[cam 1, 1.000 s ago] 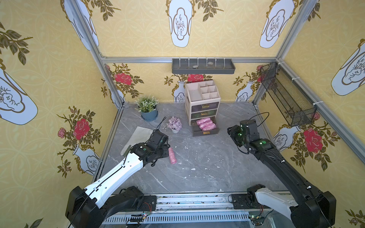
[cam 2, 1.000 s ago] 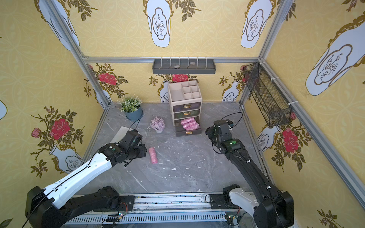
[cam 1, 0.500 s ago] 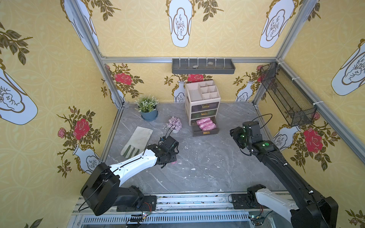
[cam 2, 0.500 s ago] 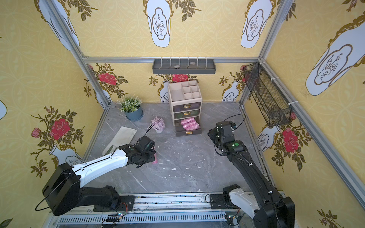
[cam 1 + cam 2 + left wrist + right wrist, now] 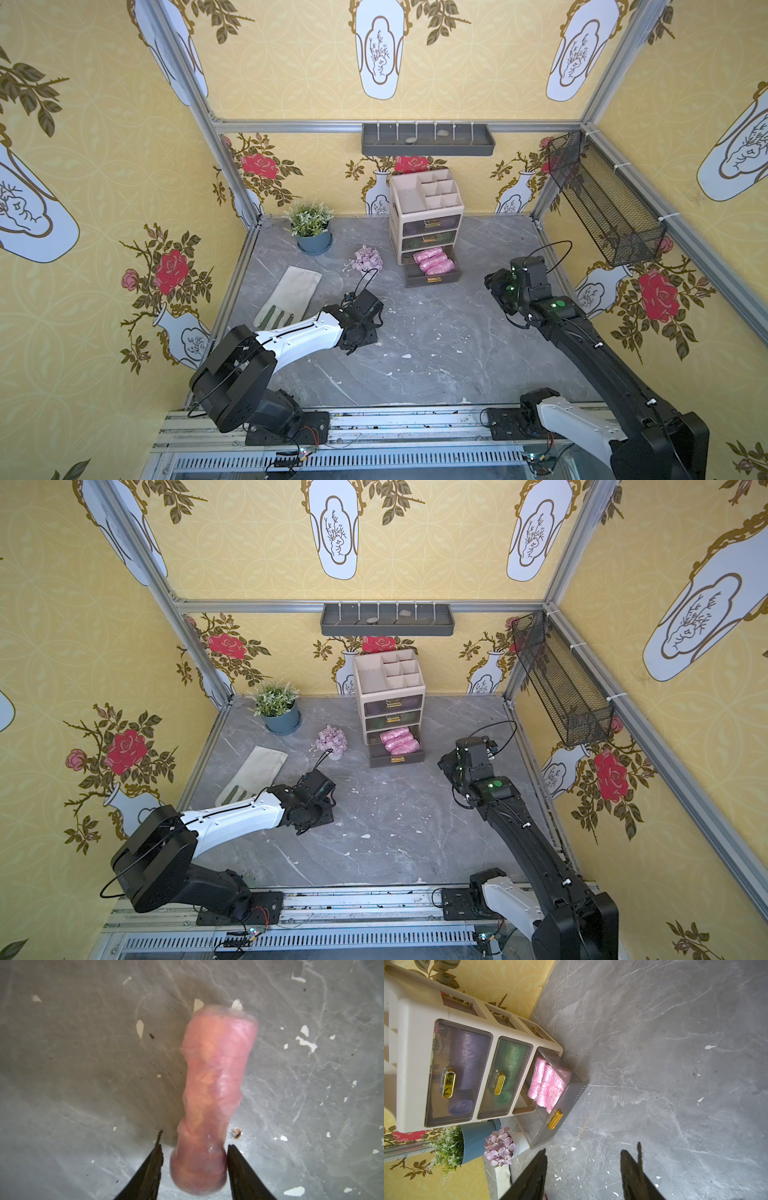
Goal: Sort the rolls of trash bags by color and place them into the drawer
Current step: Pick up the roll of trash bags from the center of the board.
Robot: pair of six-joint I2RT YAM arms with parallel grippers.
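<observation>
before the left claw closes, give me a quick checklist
1. Pink roll between the fingers of the left claw: ok, straddled, lying on the table.
2. Grip closed: not ok, gap on one side.
3. Bottom drawer open: ok.
4. Colour match: ok, stored rolls are pink.
5. Room left in that drawer: cannot tell.
6. Right claw clear: ok, open, empty, apart from the drawer.

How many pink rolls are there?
4 pink rolls. Three lie in the open bottom drawer. The fourth roll lies on the table, straddled by the open left claw. More could be hidden under those in the drawer.
</observation>
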